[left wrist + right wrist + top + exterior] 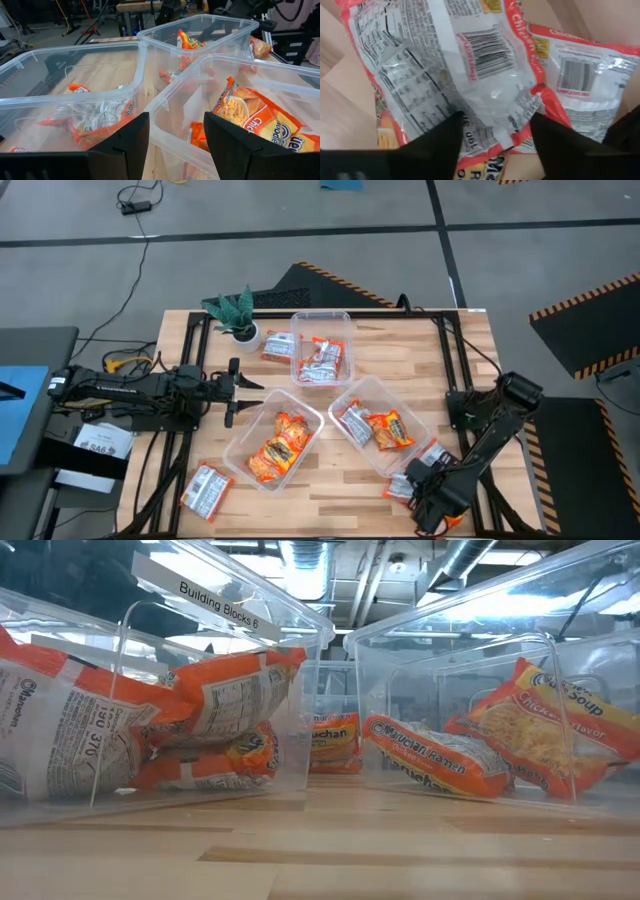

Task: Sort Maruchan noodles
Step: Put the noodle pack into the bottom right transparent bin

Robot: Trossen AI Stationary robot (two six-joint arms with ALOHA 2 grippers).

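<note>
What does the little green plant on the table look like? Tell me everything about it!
The small green potted plant stands upright in a little white round pot near the far left corner of the wooden table. Its leaves are long, pointed and spiky, spreading out sideways over the table edge, dark green with lighter streaks. Whether it is real or plastic cannot be told. A silvery-grey and red noodle packet lies close beside the pot. No gripper touches the plant.
</note>
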